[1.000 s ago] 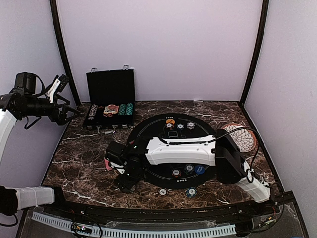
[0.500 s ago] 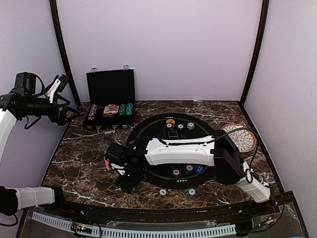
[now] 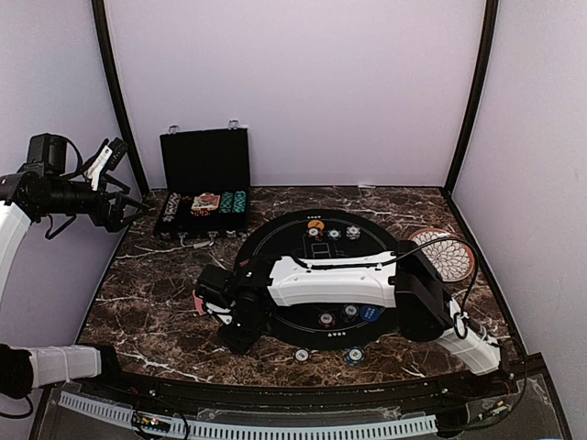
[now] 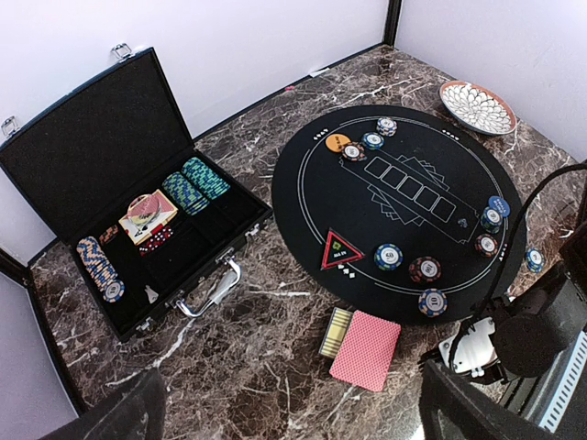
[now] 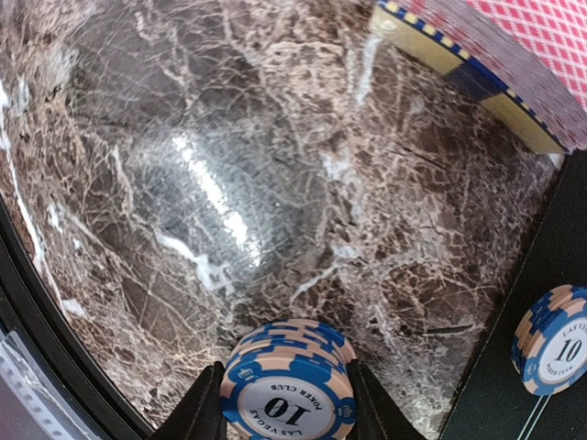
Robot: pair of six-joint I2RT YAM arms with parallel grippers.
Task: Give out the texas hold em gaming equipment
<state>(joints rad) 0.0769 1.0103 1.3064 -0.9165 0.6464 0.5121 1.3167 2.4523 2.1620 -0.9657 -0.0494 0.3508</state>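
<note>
Right gripper point(image 3: 240, 328) is being held low toward the left of the table's near edge, just outside the rim of the round black felt poker mat point(image 4: 404, 183). Its fingers point(image 5: 204, 408) are being pressed against both sides of a round blue-and-peach striped poker chip point(image 5: 288, 392) marked 10, apparently the top of a short stack. Whether it is resting on the dark brown marble table point(image 5: 229, 183) cannot be told. Bare marble beside the red-backed deck of playing cards point(image 4: 365, 350) is probably being used as one player's place, since similar chips point(image 4: 431, 301) are lying along the mat's near rim. Left gripper point(image 3: 117, 179) is being held spread wide, raised beyond the table's far-left corner beside the open black hinged case point(image 4: 92, 156), likely to avoid crowding the working arm.
</note>
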